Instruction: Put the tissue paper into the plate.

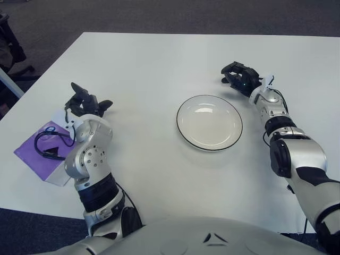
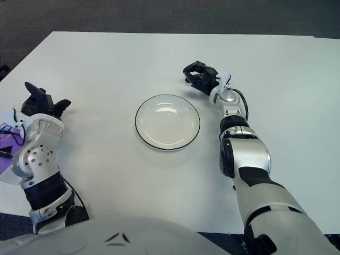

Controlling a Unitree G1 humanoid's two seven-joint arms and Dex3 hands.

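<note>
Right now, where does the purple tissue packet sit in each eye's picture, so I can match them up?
Left eye view: the purple tissue packet lies at the far left, on the table's left edge, partly behind the left hand and forearm.
Right eye view: only a sliver of it shows at the left border, beside the same forearm.
Shared landmark: the plate, mid-table, with the right hand just beyond its right rim.

Both arms have silver-grey shells with black joint bands. The left hand point(image 1: 85, 101) and right hand point(image 1: 240, 78) have black fingers. Small round screw holes dot the left forearm. A thin black cable loops beside each wrist.
</note>
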